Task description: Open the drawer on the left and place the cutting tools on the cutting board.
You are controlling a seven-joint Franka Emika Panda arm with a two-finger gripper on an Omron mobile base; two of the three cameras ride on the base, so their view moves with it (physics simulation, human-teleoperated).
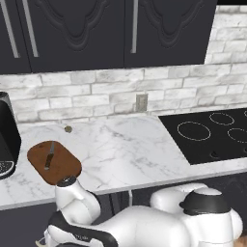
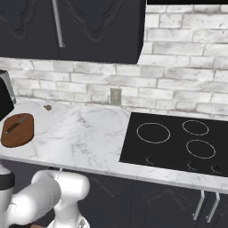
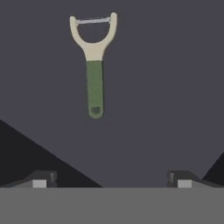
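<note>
Lying beyond the wide-apart jaws: peeler (image 3: pixel 94 65).

Pretty standard kitchen here: white marble counter (image 1: pixel 125 149), whitewashed brick backsplash (image 1: pixel 96 94) with an outlet (image 1: pixel 141 102), black upper cabinets (image 1: pixel 96 29), black glass cooktop (image 2: pixel 178 142) at right.

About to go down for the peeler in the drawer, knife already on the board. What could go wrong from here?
1. The peeler lies flat on the drawer floor, ahead of the open gripper rather than between its fingertips; closing from here would likely miss.
2. Its green handle is slim, so a grasp may pinch off-centre and let it twist or slip.
3. The knife already lies mid cutting board; setting the peeler down could knock it.
</note>
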